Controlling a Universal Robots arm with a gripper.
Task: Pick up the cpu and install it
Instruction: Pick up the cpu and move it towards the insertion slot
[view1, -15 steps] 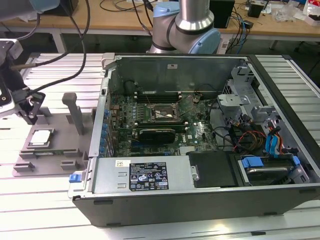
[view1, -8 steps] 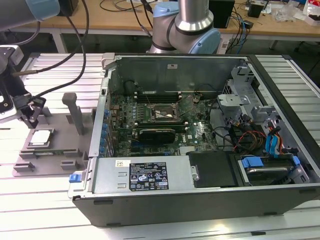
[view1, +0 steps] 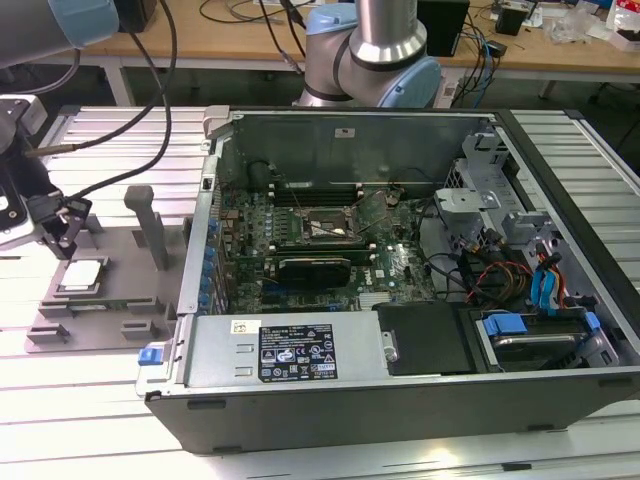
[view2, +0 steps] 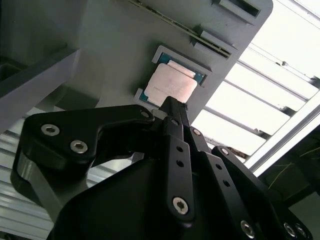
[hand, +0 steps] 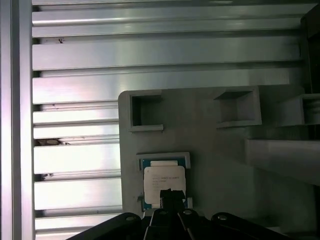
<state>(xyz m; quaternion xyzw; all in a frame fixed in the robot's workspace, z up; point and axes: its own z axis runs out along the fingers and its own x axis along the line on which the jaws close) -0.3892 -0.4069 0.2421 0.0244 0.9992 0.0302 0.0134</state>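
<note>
**Tool poised at cpu on fixture plate**

You see the tool clenched, tips drawn together w/ nothing between them, just over the cpu. In the exterior view the cpu lies flat, silver top up, in a pocket of the grey fixture plate. It is at approx. 9 o'clock from the open PC case, and the tool sits at approx. 11 o'clock of the chip.

In both wrist views the tool lines up w/ one edge of the cpu. Whether it touches the metal top, you can't tell. The chip's blue-green rim shows inside the pocket's raised border on the plate.

A grey upright post stands on the plate at approx. 2 o'clock of the cpu. Inside the case the dark socket sits mid-motherboard, well apart from the chip. Plate and case rest on the slatted aluminium desk. The arm's base stands at 12 o'clock behind the case.
</note>
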